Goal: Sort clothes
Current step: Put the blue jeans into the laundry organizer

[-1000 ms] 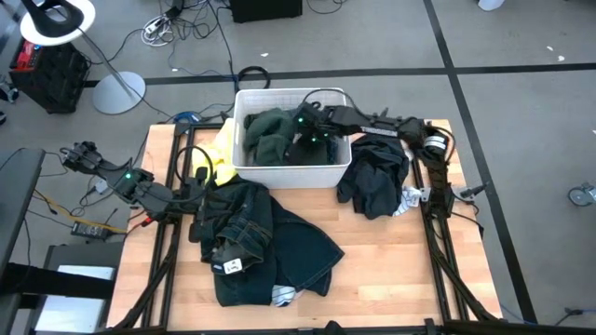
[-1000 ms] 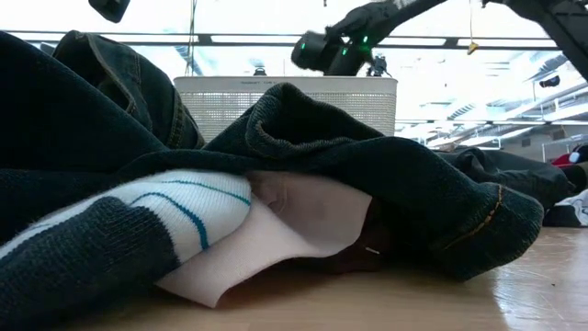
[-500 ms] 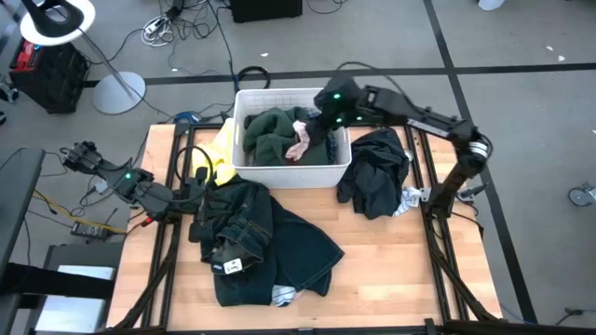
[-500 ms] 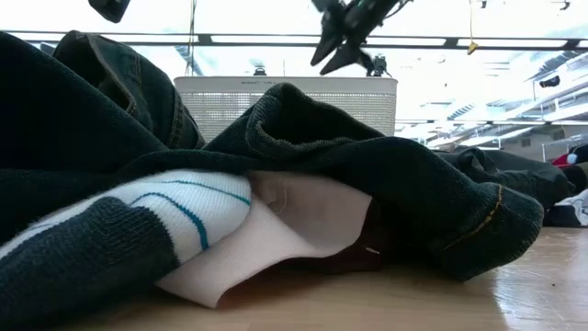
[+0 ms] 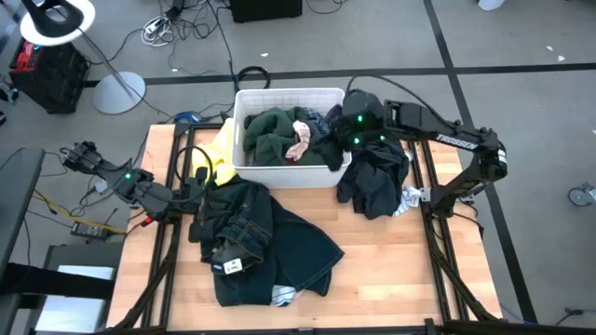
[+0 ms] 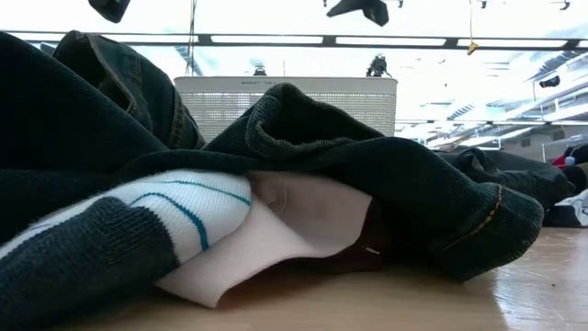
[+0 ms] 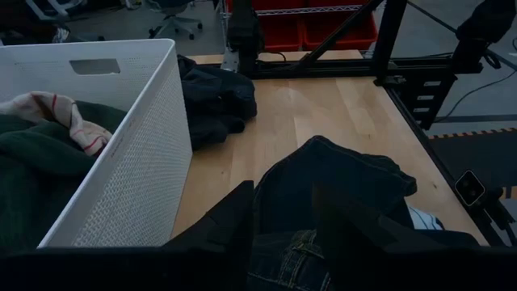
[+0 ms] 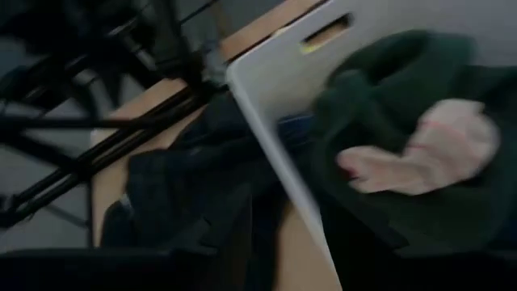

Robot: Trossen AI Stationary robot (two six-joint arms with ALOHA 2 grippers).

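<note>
The white bin (image 5: 289, 169) holds a dark green garment (image 5: 268, 136) with a salmon pink piece (image 5: 300, 140) lying on it, and dark cloth at its right end. My right gripper (image 5: 357, 126) hovers open and empty above the bin's right rim (image 8: 266, 121). A dark denim pile (image 5: 265, 237) lies at the table's middle, over a white-striped sock (image 6: 156, 216). My left gripper (image 7: 299, 234) is open, high over the denim's left edge. A dark pile (image 5: 377, 177) lies right of the bin, and a yellow garment (image 5: 220, 154) lies left of it.
The bin stands at the table's far middle. Bare wood (image 5: 400, 270) lies at the near right and near left. A small white cloth (image 5: 408, 200) sits beside the right arm's base. Floor cables, a lamp base and a black crate lie beyond the table.
My right gripper has come up out of the bin and gone toward the table's right edge, ending above the bin's right rim. The salmon pink piece now shows on the green garment where the gripper was.
</note>
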